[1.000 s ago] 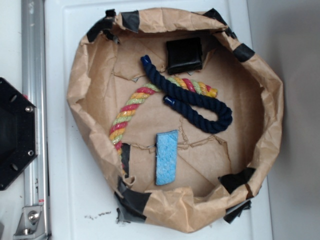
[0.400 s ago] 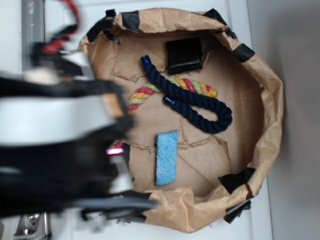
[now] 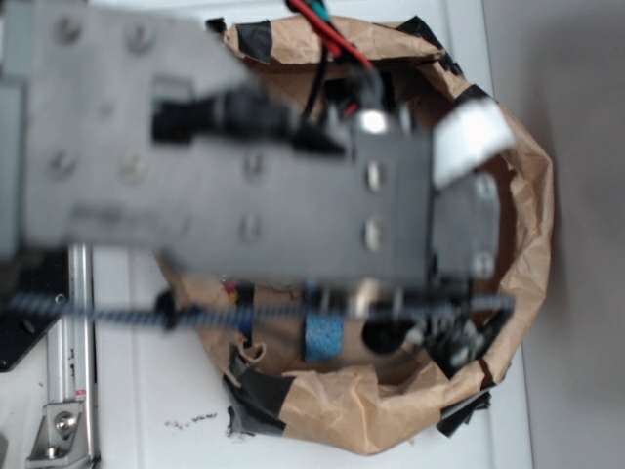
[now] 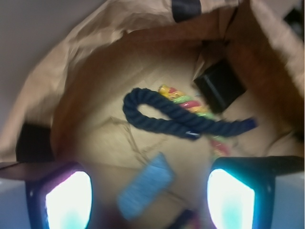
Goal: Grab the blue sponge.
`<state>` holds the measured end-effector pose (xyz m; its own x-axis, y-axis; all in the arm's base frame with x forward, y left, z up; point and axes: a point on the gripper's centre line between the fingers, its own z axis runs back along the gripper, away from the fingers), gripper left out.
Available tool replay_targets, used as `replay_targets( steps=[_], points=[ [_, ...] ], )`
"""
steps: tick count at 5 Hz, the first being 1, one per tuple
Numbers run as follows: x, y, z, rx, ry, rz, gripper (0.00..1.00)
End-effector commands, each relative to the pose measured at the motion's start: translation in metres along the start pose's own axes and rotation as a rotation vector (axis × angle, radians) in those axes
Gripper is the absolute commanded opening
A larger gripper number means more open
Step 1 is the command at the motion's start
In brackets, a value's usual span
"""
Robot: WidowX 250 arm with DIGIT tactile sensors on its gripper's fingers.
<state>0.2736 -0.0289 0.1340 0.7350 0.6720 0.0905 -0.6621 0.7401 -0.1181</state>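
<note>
- We work over a white tabletop (image 3: 146, 391), where a crumpled brown paper basin (image 3: 332, 415) with black tape at its rim holds everything.
- In the wrist view, from left to right: the glowing left finger (image 4: 66, 200), the blue sponge (image 4: 145, 186) lying flat and aslant on the paper floor, then the right finger (image 4: 231, 195).
- The gripper (image 4: 148, 198) stands wide open and holds nothing; the sponge sits between its fingers, somewhat left of centre.
- Beyond lie the navy rope (image 4: 176, 119), a striped rope (image 4: 190, 107) beneath it, and a black block (image 4: 220, 86) at the far right.
- We judge this the approach step: next we must descend, centre over the sponge, turn to span its narrow side, and close.
- From outside, the blurred arm (image 3: 244, 186) hides most of the basin; only a bit of sponge (image 3: 324, 337) shows, and how high we hover is probably not readable.
</note>
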Motion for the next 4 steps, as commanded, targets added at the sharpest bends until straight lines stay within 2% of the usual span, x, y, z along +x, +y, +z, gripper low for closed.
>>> replay_targets(
  steps=[1,2,3,4],
  points=[
    [-0.030,0.033,-0.036,-0.125,0.143,0.227,1.00],
    [-0.035,0.028,-0.059,-0.082,0.112,0.184,1.00],
    [-0.030,0.008,-0.073,-0.105,0.063,0.110,1.00],
    [-0.028,-0.007,-0.082,-0.100,0.078,0.092,1.00]
  ],
)
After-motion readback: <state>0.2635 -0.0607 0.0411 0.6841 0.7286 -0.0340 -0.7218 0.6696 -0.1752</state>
